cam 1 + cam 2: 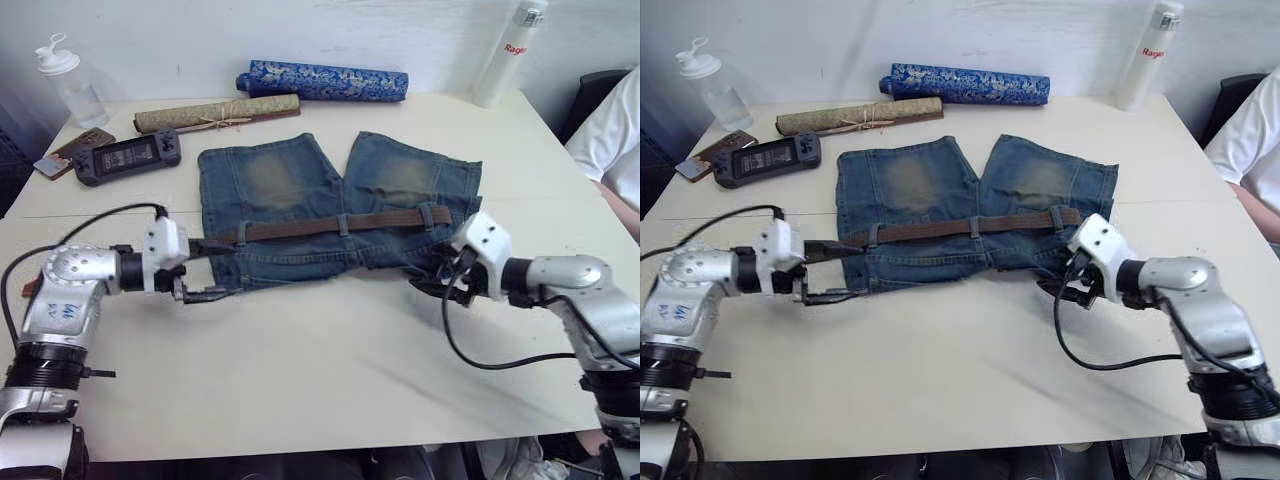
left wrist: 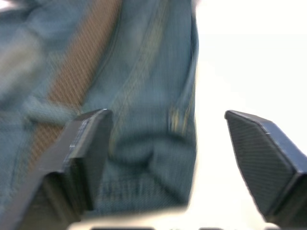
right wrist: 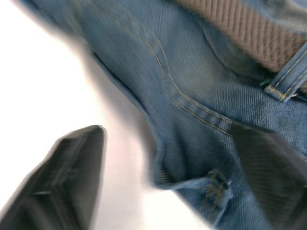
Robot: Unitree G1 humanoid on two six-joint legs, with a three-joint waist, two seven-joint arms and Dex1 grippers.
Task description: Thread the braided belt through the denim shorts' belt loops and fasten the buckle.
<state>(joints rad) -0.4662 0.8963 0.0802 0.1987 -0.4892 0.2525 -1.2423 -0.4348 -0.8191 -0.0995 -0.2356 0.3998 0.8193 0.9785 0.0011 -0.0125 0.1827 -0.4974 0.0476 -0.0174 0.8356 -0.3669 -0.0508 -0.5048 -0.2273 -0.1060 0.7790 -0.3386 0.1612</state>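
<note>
Braided belt (image 1: 335,225) lies across the denim shorts (image 1: 330,200) at mid-table, under several belt loops (image 1: 343,224), unfastened. Both the left gripper (image 1: 195,270) and right gripper (image 1: 437,272) gape wide and empty at the waist's two ends. Closing there, either would likely pinch denim instead of strap, bunching the waistband and dragging the belt back out.

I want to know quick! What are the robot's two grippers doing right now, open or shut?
Left gripper: open, holding nothing, at the end of the denim shorts.
Right gripper: open, holding nothing, at the shorts' other end.
</note>
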